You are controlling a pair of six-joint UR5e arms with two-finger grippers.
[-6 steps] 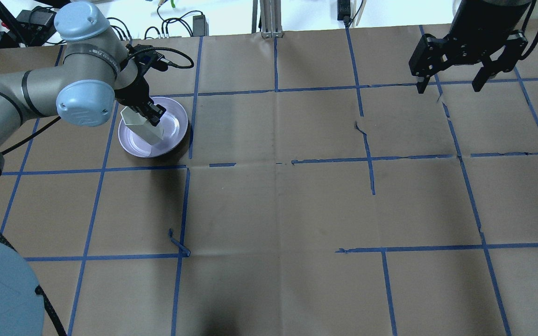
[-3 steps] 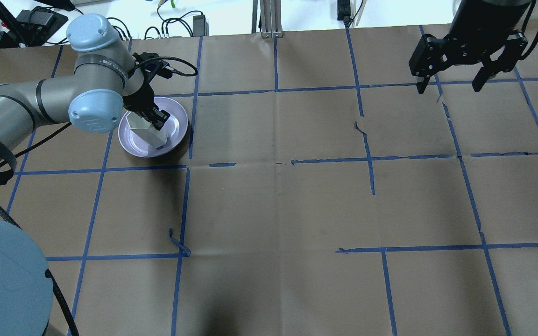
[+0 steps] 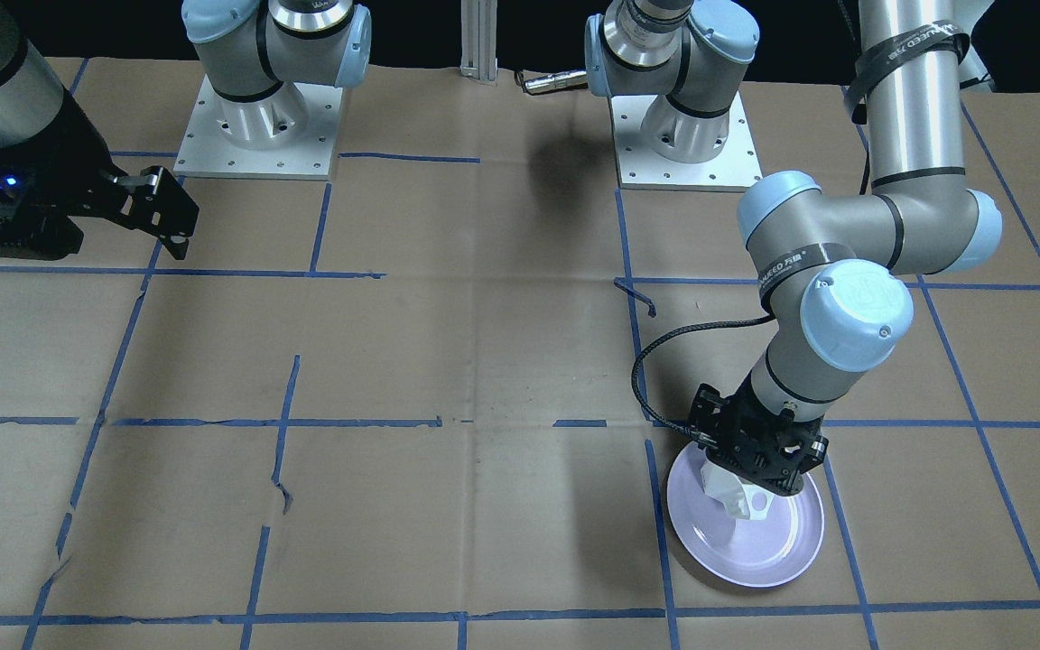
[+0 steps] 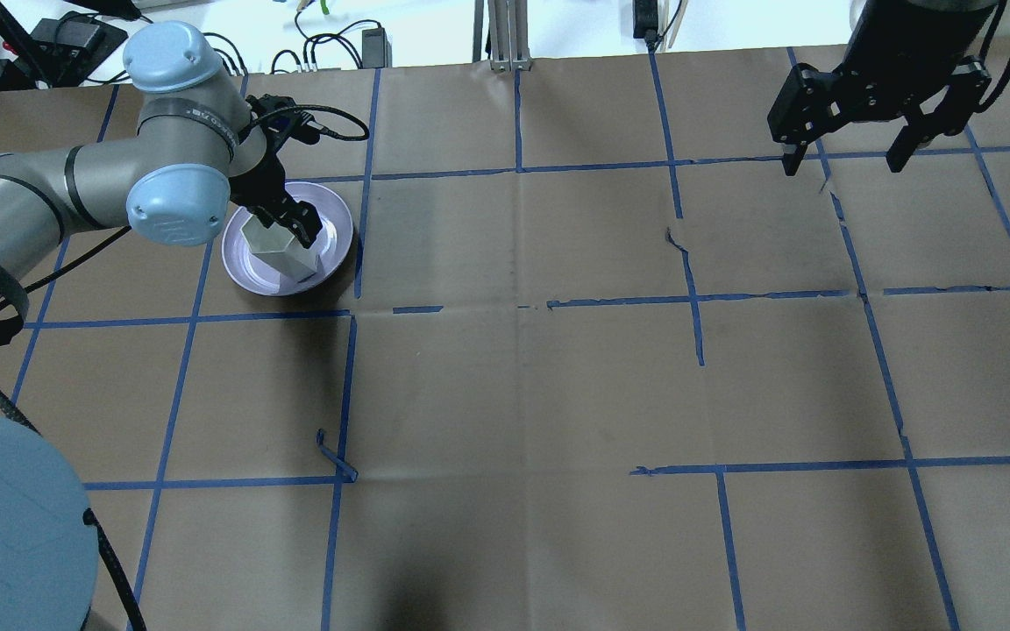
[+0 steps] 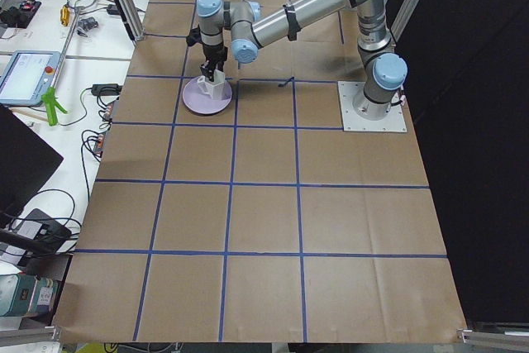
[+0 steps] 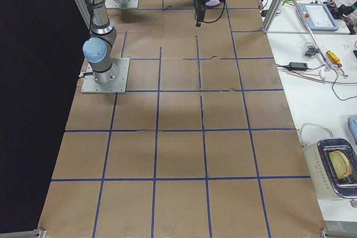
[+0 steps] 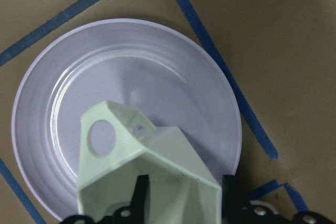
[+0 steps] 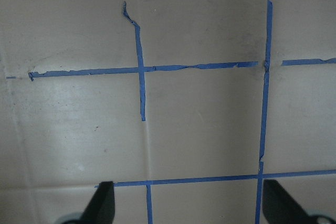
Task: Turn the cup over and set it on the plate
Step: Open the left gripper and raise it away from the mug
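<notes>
The white faceted cup (image 4: 281, 250) is at the lavender plate (image 4: 335, 230), its open mouth up toward the wrist and its handle (image 7: 104, 136) pointing down at the plate. My left gripper (image 4: 296, 228) is opening around the cup's wall, one finger (image 7: 139, 199) inside the mouth and the other outside. The front-facing view shows the cup (image 3: 732, 496) under the left gripper (image 3: 759, 469), at the plate (image 3: 755, 552). I cannot tell whether the cup touches the plate. My right gripper (image 4: 844, 162) is open and empty, high over the far right of the table.
Brown paper with a blue tape grid (image 4: 518, 307) covers the table. Loose tape ends curl up at the front left (image 4: 334, 456) and in the middle (image 4: 676, 238). Cables and power bricks (image 4: 330, 44) lie beyond the far edge.
My left wrist has turned and come down a little over the plate. The cup has swung from lying slanted to more upright, so its hexagonal mouth faces up. The right arm has not moved.
</notes>
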